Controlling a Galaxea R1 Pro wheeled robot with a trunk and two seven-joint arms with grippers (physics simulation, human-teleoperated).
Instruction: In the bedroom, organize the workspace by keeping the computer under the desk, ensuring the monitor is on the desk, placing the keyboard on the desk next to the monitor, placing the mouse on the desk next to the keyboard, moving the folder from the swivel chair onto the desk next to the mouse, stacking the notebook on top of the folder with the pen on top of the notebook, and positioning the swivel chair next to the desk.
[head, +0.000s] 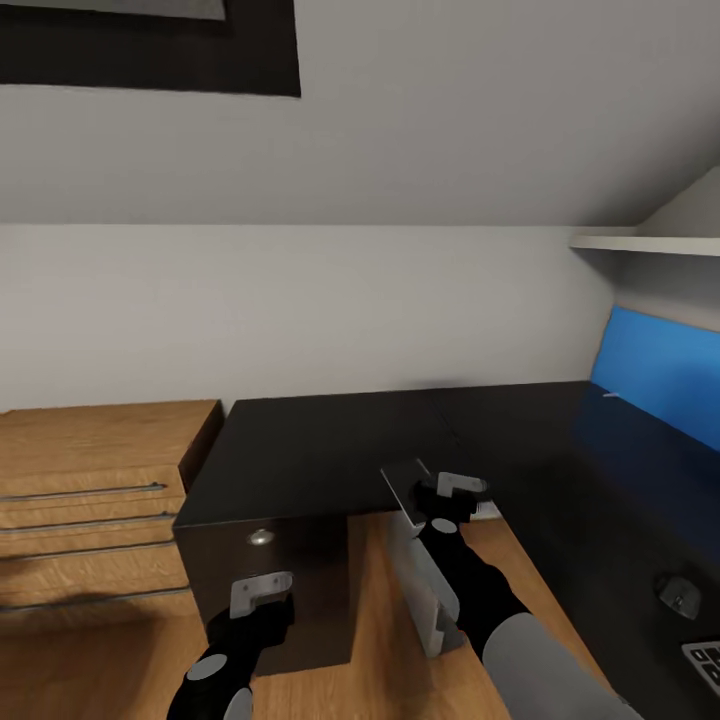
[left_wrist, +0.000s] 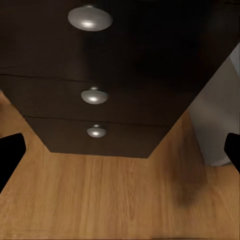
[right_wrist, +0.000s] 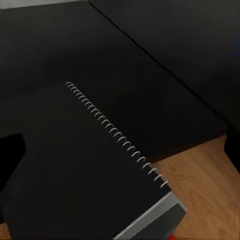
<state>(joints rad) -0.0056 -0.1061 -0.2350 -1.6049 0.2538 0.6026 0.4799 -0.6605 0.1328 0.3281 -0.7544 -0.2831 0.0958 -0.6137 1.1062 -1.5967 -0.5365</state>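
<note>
1. Your tabletop (head: 330, 450) is one glossy black L, its long arm running along the blue back panel (head: 660, 385).
2. One black drawer unit (head: 300, 590) stands under its near corner, with three round knobs (left_wrist: 94, 95).
3. One grey computer (head: 425, 590) stands on the floor just beside that unit, its long axis running from the tabletop's edge toward you.
4. One black notebook (right_wrist: 75, 170) lies flat on the computer, its spiral edge slanting toward the tabletop.
5. One keyboard (head: 705, 665) corner and one mouse (head: 680, 595) sit on the tabletop's right arm.
6. Your right gripper (head: 452, 495) hovers over the notebook, fingers (right_wrist: 11, 155) apart.
7. Your left gripper (head: 262, 600) faces the drawers, fingers (left_wrist: 10, 155) apart.
8. One white pen (head: 612, 395) lies by the blue panel.
</note>
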